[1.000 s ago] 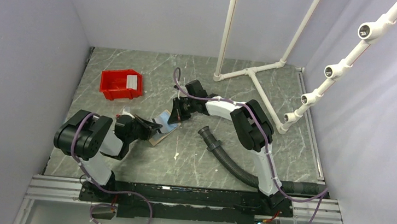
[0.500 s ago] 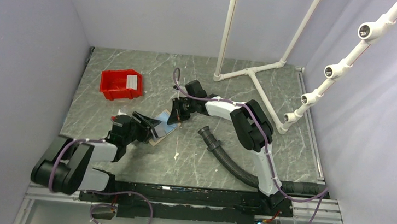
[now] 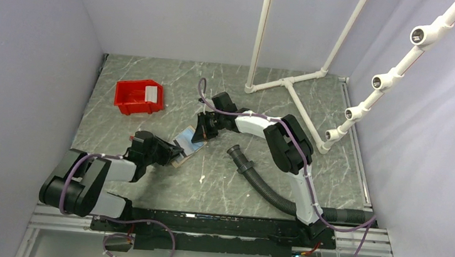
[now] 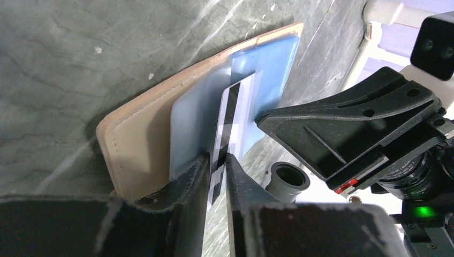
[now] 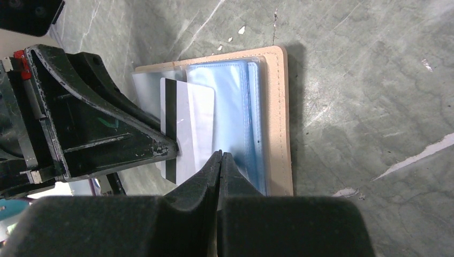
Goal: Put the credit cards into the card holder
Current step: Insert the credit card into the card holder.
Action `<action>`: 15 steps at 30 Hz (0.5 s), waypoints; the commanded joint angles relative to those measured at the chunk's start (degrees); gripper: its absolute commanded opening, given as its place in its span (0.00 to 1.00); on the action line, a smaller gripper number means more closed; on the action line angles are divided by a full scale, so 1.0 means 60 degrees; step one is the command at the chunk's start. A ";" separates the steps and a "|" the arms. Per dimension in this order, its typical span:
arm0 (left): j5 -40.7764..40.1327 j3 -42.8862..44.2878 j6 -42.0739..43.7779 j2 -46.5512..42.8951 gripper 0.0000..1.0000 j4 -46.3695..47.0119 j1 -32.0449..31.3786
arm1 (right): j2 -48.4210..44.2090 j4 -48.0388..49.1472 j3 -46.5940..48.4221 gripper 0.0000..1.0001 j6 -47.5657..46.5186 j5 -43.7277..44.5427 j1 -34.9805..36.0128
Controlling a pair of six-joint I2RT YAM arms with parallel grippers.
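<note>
The left tool (image 4: 218, 160) has its jaws drawn in narrowly on a white card (image 4: 239, 110) with a black stripe (gripped near a corner, at the striped side). The rest of the card reaches forward from the tool's tips over the tan holder (image 4: 134, 142). The holder lies flat on the table (image 4: 64, 64), just ahead of and below the tool. The holder's blue sleeves (image 4: 275, 59) show beyond the far end of the card.

The right tool (image 5: 220, 156) faces the left one from the opposite side, its jaws fully closed with nothing between them. Its tips sit over the blue sleeves, just beside the card's long edge; whether they press down I cannot tell.

From above, both tools meet over the holder, tips near each other. A red bin (image 3: 128, 98) stands well apart, behind the left tool. A black hose (image 3: 263, 185) lies near the right tool, on its right.
</note>
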 commanded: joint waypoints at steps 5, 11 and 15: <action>-0.0690 -0.0438 0.0067 -0.0779 0.12 -0.0228 -0.0018 | 0.0052 0.0188 -0.0020 0.00 -0.0127 -0.0011 0.0055; -0.0939 -0.0468 -0.0076 -0.0949 0.01 -0.0225 -0.0008 | 0.0118 0.0192 0.0036 0.00 -0.0104 -0.0043 0.0097; -0.0804 -0.0445 -0.0136 -0.0503 0.00 0.0325 -0.0018 | 0.0120 0.0194 0.0041 0.00 -0.0091 -0.0055 0.0114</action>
